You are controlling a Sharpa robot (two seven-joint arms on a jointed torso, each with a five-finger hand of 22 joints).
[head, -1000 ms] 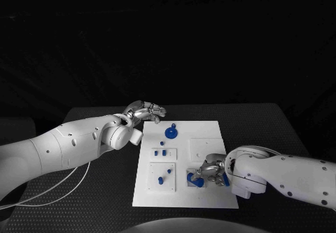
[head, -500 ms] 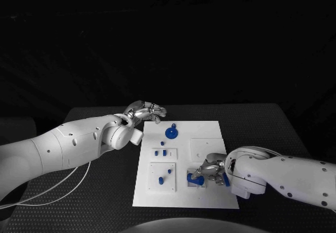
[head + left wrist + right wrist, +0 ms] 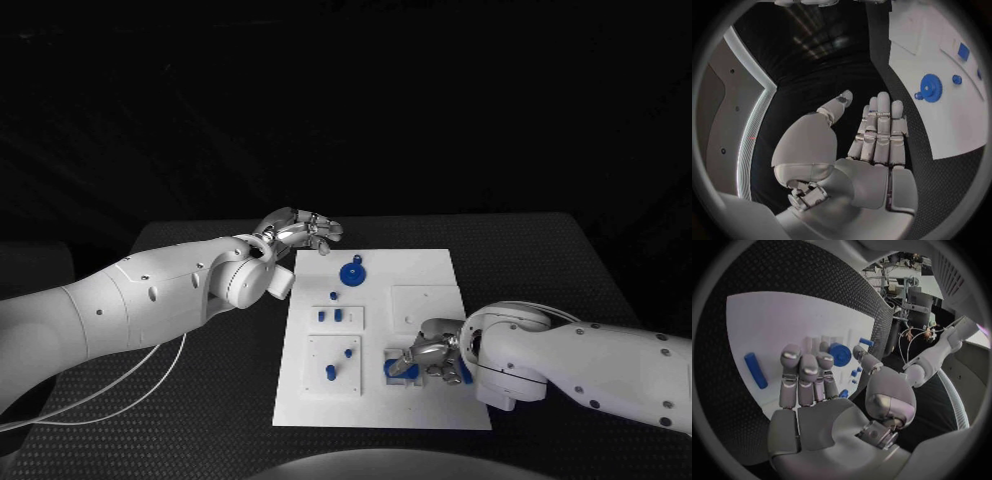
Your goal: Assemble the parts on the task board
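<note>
The right hand (image 3: 436,358) crowds the task board (image 3: 418,282) near corner; its far right stretch lies open.

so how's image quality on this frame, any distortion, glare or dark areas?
Head view: background is near black, while the white task board and both arms are bright and legible; the small blue parts stay readable. Left wrist view: strong fisheye bend on the board edge, and the left hand is sharp. Right wrist view: same bending, with the right hand covering part of the board and a bright patch at the rim.
</note>
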